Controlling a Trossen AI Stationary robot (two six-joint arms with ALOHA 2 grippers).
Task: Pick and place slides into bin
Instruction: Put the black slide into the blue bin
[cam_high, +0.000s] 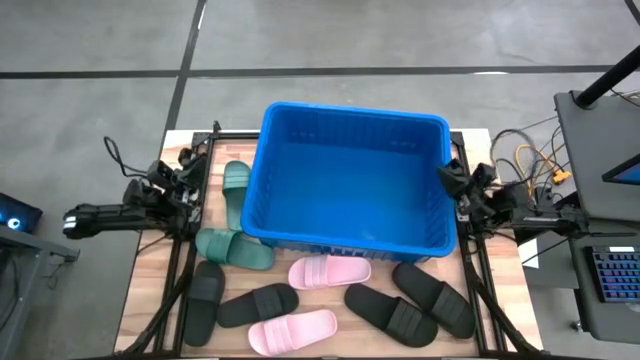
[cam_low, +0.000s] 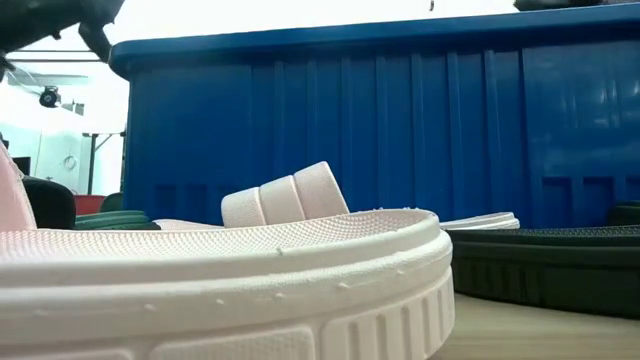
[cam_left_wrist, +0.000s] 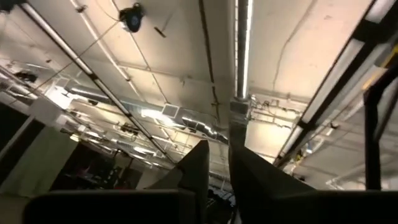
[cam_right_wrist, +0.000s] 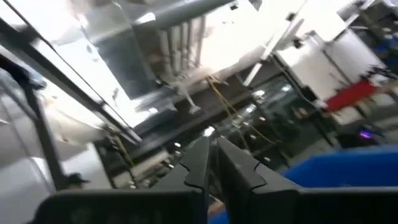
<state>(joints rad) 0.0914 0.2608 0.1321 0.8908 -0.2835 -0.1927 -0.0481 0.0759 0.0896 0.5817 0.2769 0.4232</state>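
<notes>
Overhead looks down; low camera hugs pink slide (cam_low: 220, 290); wrists face ceiling.

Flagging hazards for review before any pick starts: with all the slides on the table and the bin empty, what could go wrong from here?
1. The slides crowd together: a black slide touches a pink slide, so a grasp could drag its neighbour.
2. A green slide lies tight against the blue bin wall, leaving little pincer clearance.
3. Two of the black slides overlap near the table's front edge; a nudge might push one off.

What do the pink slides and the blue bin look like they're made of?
Pale pink slides: probably soft foam, matte, with a fine pebbled footbed and moulded ribbed sole edge. Bright blue rectangular bin: likely rigid moulded plastic, slightly glossy, with vertical ribs down its walls.
</notes>
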